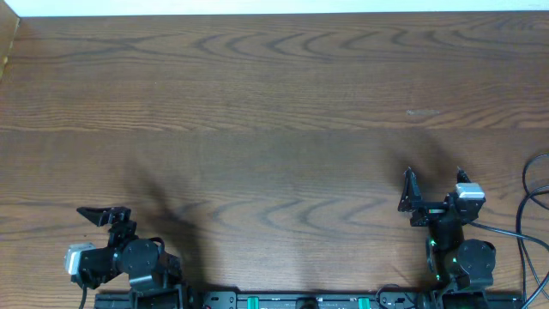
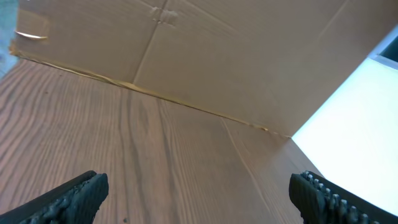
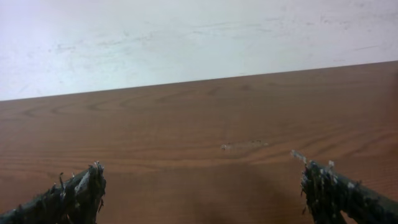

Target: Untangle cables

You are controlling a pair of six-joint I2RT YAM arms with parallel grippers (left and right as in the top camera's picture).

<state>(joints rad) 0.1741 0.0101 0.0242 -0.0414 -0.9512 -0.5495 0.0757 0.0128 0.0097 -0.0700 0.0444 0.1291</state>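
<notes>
The left gripper (image 1: 103, 214) and the right gripper (image 1: 435, 178) hover over the wooden table (image 1: 274, 103), jaws spread wide and holding nothing. Black cables lie to the right of the right arm. A cardboard wall (image 2: 249, 56) faces the left wrist.

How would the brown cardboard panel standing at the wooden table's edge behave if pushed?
The brown cardboard panel would probably flex: a fold crease runs down it. It is likely light, being plain sheet cardboard, and may slide or tip on the smooth wooden table.
</notes>
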